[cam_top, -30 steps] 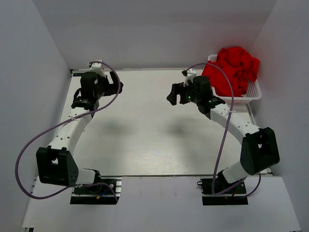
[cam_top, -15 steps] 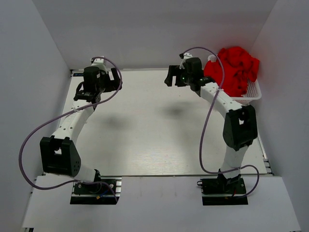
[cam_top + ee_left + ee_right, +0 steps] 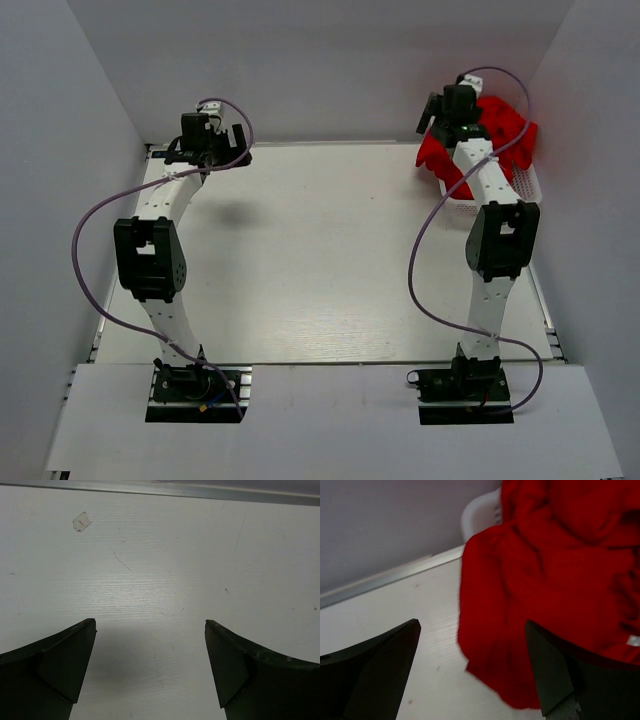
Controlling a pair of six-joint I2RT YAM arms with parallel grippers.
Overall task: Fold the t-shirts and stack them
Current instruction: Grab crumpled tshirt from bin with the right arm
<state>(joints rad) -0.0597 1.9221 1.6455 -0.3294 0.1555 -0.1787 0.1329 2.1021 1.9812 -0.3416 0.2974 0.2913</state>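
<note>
A heap of bright red t-shirts [image 3: 497,135] fills the white basket [image 3: 527,190] at the back right corner. In the right wrist view the red fabric [image 3: 545,580] spills over the basket's rim [image 3: 481,514] and hangs down onto the table. My right gripper [image 3: 447,112] is stretched out to the near left edge of the heap. It is open [image 3: 472,625] and empty, with the hanging red fabric in front of and between its fingers. My left gripper [image 3: 208,150] is at the back left of the table. It is open [image 3: 150,622] and empty over bare white tabletop.
The white table [image 3: 320,250] ends at a metal strip [image 3: 200,491] along the back wall. A small scrap of tape [image 3: 81,521] lies on it ahead of the left gripper. Grey walls close in both sides. Purple cables loop off both arms.
My right gripper has swung from the table's middle back and right to the basket's heap. My left arm has stretched out, carrying its gripper toward the back left edge.
</note>
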